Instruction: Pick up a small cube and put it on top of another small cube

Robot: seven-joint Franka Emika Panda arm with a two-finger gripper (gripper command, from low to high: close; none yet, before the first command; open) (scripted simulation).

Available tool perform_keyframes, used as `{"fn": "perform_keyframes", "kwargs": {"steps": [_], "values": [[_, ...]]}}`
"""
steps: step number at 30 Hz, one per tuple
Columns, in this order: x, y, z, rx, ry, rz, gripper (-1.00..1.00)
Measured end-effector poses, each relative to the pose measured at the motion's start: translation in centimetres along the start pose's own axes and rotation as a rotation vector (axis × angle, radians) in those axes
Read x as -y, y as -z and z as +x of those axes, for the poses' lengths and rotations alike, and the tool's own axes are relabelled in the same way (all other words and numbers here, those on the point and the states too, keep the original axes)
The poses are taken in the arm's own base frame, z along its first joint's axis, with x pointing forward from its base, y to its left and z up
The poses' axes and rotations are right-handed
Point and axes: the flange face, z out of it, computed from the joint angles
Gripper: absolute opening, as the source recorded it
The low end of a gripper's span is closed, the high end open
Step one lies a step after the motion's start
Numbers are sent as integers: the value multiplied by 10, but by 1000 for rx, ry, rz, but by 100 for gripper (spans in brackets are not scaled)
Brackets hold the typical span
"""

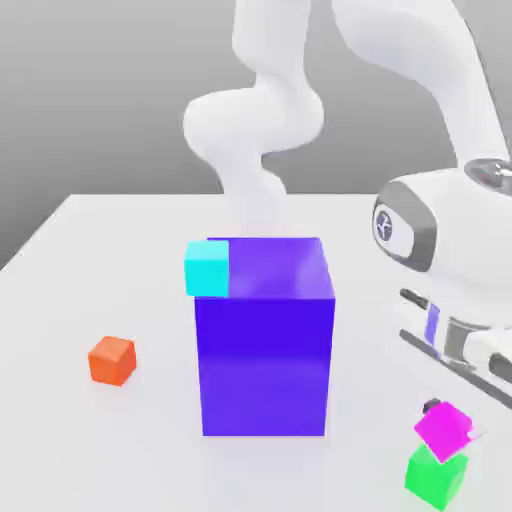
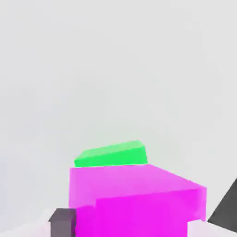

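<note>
Magenta cube (image 1: 444, 428) sat tilted on the green cube (image 1: 436, 477), right where you wanted it stacked. Your gripper (image 1: 452, 412) was around it; can't tell if it'd let go.

The small cube (image 1: 443, 428) is plain magenta-pink, and the other small cube (image 1: 436, 478) is bright green — both unpatterned. The big block (image 1: 265, 345) is deep blue-violet, its top a lighter purple. A small cyan cube (image 1: 207, 267) and a small orange cube (image 1: 111, 360) are solid-coloured too. The surface (image 1: 90, 290) is pale grey-white; the arm (image 1: 440, 225) is white with grey trim — its fingertips (image 2: 62, 223) dark grey.
</note>
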Motion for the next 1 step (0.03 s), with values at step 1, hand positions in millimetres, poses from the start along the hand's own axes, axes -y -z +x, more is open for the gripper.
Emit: {"fn": "perform_keyframes", "kwargs": {"steps": [1], "values": [[0,0,0,0,0,0,100]]}}
